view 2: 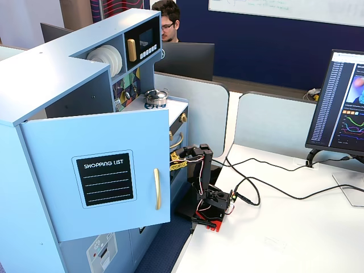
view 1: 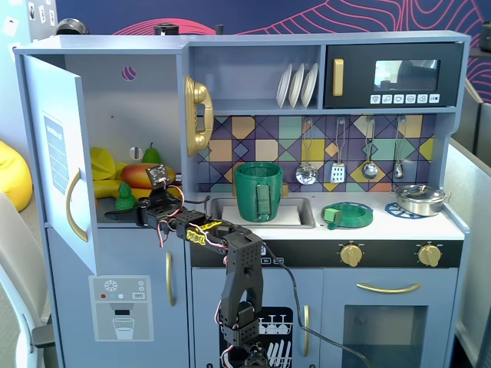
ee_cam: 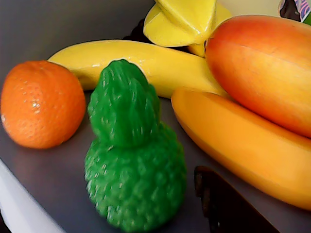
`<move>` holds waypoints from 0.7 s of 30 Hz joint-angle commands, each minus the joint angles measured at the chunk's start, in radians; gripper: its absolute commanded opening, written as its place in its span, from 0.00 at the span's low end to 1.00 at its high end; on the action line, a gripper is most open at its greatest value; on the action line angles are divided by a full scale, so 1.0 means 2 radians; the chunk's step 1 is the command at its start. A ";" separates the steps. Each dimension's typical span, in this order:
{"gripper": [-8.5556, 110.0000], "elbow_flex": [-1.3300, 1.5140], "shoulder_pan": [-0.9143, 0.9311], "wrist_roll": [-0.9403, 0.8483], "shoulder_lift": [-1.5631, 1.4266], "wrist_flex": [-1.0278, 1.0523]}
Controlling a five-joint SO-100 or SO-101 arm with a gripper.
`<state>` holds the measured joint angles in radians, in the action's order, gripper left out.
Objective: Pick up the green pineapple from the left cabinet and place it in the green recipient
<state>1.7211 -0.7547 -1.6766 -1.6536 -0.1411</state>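
In the wrist view the pineapple (ee_cam: 133,160) stands in front of a banana (ee_cam: 141,63), with an orange (ee_cam: 43,103) to its left and a mango (ee_cam: 265,68) to its right. In a fixed view the pot (view 1: 258,190) sits in the sink (view 1: 299,217), right of the cabinet (view 1: 115,100).

The green pineapple (ee_cam: 133,155) stands upright on the grey shelf of the left cabinet (view 1: 107,107), bumpy and bright green, its darker leafy top pointing to 12 o'clock in the wrist view. The cabinet's pale blue door (view 2: 96,170) hangs open, showing 1 gold handle. The green recipient (view 1: 258,192), a dark-green pot with a strap handle, stands upright at 3 o'clock from the pineapple in a fixed view.
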 commanded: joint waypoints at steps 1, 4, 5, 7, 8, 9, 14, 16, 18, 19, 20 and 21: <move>0.47 -0.072 0.014 0.009 0.022 -0.019; 0.48 -0.104 0.019 0.010 0.051 -0.019; 0.48 -0.114 0.021 0.009 0.061 -0.020; 0.47 -0.139 0.022 0.010 0.082 -0.021; 0.47 -0.153 0.024 0.012 0.093 -0.020; 0.46 -0.166 0.025 0.013 0.104 -0.018; 0.41 -0.200 0.025 0.031 0.127 -0.012; 0.37 -0.196 0.022 0.026 0.127 -0.011; 0.24 -0.192 0.018 -0.002 0.123 -0.003; 0.16 -0.191 0.016 -0.021 0.121 0.002; 0.10 -0.191 0.015 -0.035 0.121 0.004; 0.07 -0.191 0.015 -0.042 0.120 0.006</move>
<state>1.4067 -0.7133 -1.6950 -1.3898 -0.1365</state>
